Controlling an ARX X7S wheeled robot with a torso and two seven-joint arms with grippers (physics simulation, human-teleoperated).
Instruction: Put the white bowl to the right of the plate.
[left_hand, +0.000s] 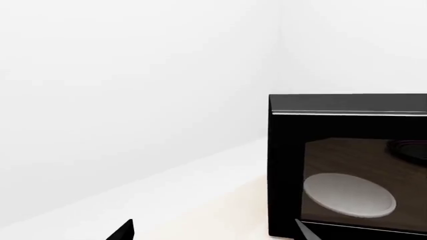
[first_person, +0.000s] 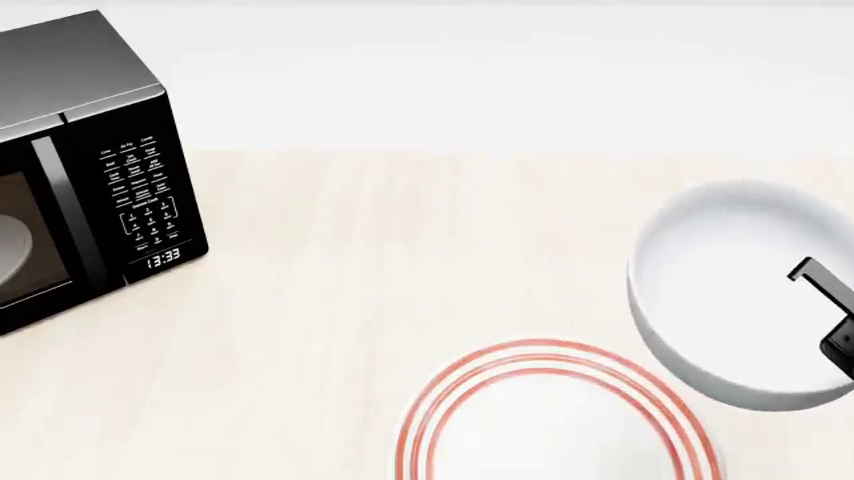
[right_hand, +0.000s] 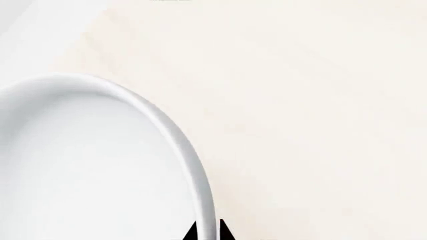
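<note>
Pale wood-grain table (first_person: 400, 250) carried everything, with a white wall behind it. At its far left stood the black microwave (first_person: 80, 170), door shut, a pale dish (left_hand: 348, 195) visible through the glass; it took no part in the job and sat well apart from the crockery.

Next in size, the white bowl (first_person: 741, 290) was at the right of the head view, tilted, its lower edge overlapping the rim of the plate (first_person: 554, 415), which suggested it was lifted clear of the table rather than resting there. That put it beyond and to the right of the plate, probably not yet at its final spot directly alongside.

The plate lay flat near the table's front edge, red rings showing, partly cut off by the frame.

Smallest, the right gripper (right_hand: 207, 231) pinched the bowl's near rim, one finger (first_person: 834, 295) inside the wall and one outside, a hold that explained the tilt. The left gripper (left_hand: 213, 232) showed only two dark tips spread wide, holding nothing and pointed at the microwave.
</note>
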